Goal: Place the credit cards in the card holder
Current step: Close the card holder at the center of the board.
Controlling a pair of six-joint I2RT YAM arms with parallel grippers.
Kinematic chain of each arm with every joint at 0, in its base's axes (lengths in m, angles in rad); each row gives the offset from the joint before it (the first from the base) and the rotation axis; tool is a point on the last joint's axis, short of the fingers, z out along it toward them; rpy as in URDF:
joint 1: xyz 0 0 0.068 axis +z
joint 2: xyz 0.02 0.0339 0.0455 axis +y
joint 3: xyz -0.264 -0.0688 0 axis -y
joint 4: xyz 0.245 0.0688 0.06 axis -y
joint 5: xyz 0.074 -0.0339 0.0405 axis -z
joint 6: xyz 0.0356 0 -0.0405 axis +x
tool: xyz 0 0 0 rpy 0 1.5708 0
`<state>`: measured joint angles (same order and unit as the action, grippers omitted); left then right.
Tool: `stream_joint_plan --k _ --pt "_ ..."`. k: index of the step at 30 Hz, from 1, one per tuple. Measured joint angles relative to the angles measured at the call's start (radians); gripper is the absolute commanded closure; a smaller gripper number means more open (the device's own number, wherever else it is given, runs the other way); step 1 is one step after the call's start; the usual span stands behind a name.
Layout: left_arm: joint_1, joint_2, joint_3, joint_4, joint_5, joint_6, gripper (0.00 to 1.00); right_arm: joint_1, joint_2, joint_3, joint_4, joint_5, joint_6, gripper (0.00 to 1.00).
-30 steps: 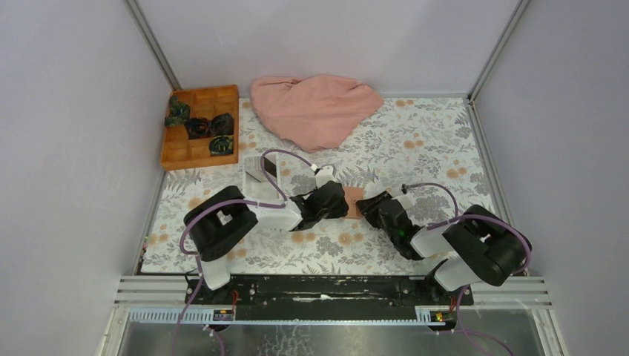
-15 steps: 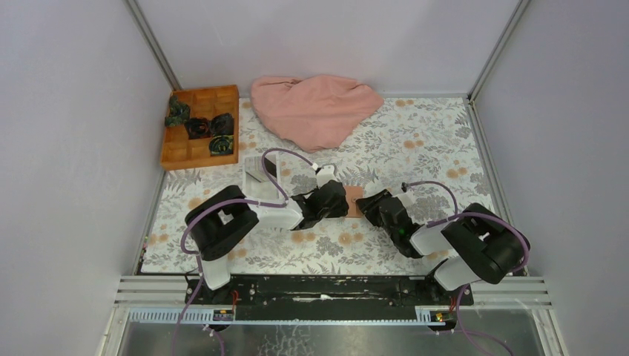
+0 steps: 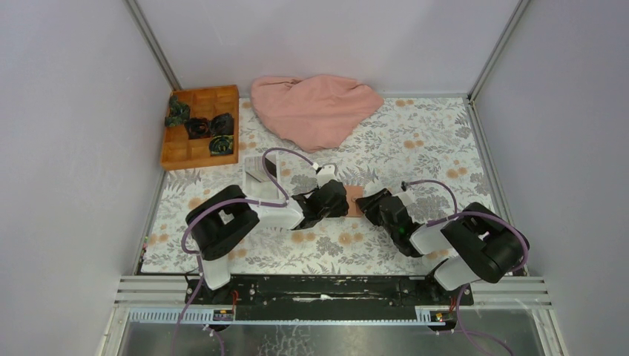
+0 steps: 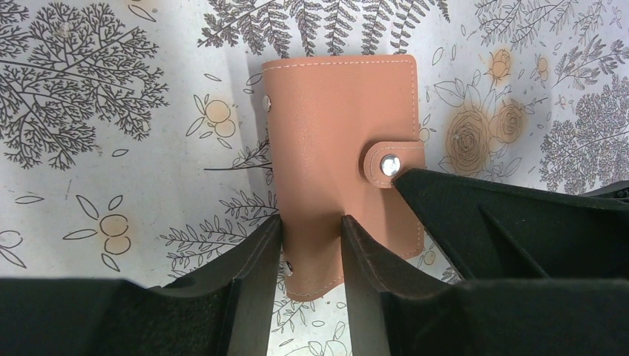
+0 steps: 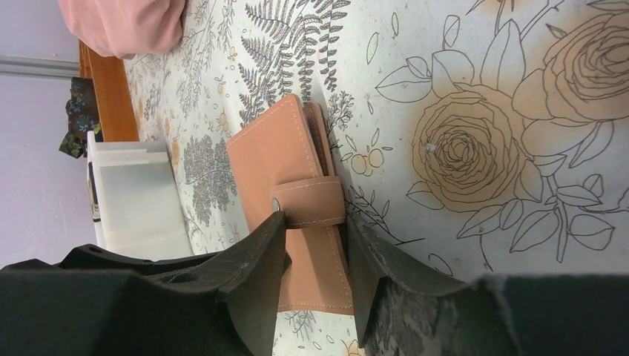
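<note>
Table [image 3: 415, 148], floral cover: work is concentrated at centre, both arms converged on one item. White tray [image 3: 251, 191] sits just outboard of the left arm's forearm; the credit cards [image 3: 261, 169] appear to lie in it, grey and dark, too small to count, well apart from the holder and nearer the left arm. Card holder [image 4: 341, 133] lies flat and closed on the table between the two grippers, long axis running straight away from the left fingers in the left wrist view. Left gripper [image 4: 311, 230]: jaws apart, set over the holder's near end. The holder is wider than the gap, but gripped by its spine side, one finger outside the spine and one on its face. Right gripper [image 5: 315, 222]: fingers stand either side of the strap [image 5: 311, 200], one tip at the snap [image 4: 390, 165]; can't tell if clamped or merely straddling. Key relation: strap edge faces the right arm, at right angles to the long axis. Judgement: opening falls to the right arm, with the pull going away from the left.
</note>
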<state>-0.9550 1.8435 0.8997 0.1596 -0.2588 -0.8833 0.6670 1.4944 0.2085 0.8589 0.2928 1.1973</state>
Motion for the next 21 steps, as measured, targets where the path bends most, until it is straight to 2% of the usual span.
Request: stream_joint_plan --k 21 --pt "0.000 0.004 0.003 0.000 -0.007 0.000 0.59 -0.011 0.011 0.002 0.024 -0.021 -0.016 0.53"
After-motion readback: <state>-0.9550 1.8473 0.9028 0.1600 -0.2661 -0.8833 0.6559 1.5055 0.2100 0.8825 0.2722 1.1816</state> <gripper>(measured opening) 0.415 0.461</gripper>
